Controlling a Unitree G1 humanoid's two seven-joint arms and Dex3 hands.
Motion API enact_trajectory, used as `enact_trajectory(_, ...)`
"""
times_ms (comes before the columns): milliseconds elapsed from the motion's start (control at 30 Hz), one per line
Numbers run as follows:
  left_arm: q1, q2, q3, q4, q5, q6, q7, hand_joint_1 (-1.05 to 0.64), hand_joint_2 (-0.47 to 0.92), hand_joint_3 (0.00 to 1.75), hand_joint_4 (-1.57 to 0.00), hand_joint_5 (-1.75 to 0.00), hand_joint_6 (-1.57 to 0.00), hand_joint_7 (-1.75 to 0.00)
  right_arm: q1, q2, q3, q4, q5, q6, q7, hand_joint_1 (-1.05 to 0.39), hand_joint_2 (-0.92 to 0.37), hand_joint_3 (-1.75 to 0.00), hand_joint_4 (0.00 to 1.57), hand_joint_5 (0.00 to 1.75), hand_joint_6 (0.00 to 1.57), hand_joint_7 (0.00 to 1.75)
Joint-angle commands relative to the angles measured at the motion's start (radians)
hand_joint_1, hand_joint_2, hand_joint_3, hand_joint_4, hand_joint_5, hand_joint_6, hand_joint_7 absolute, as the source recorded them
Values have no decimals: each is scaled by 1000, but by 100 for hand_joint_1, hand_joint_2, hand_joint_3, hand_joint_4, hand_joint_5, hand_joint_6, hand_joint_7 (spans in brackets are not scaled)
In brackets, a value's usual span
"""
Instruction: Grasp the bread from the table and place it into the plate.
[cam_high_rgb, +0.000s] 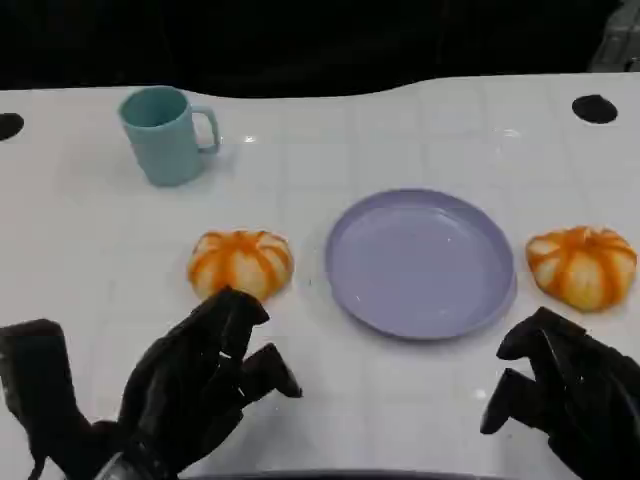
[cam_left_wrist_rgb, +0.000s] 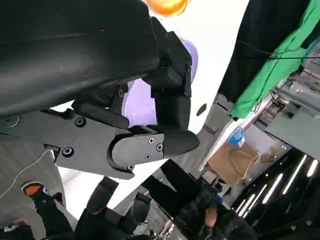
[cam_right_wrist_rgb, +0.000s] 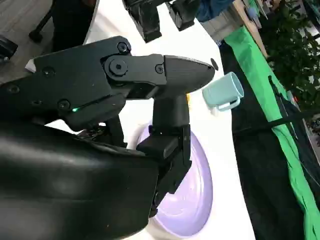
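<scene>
We hover our empty left hand (cam_high_rgb: 200, 385) just short of the orange-striped round bread (cam_high_rgb: 241, 263); next, close around it for the lilac plastic plate (cam_high_rgb: 420, 262)

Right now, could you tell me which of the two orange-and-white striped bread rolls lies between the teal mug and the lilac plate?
The orange-and-white roll left of the lilac plate, below the teal mug; the other roll sits past the plate's right rim.

I see a smooth, glossy white table top (cam_high_rgb: 420, 130). The round lilac plastic plate (cam_high_rgb: 420, 262) has a soft sheen; the teal plastic mug (cam_high_rgb: 163, 134) looks matt. Both black hands (cam_high_rgb: 195, 385) (cam_high_rgb: 575, 390) are matt plastic.
</scene>
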Motion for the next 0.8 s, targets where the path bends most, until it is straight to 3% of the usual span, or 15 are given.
enact_trajectory(33,10,13,3,-11,0,-3,0,-55,92,43,-73,-175,-45,-174,0,-12,0,-6,-1,-2,-3,-42,-92,-44,65,175,53,157)
enact_trajectory(800,27,9,-12,-32,16,-11,17,-54,92,48,-74,-175,-47,-174,-1,-10,0,-19,-4,12,-20,-43,-92,-42,66,175,54,157)
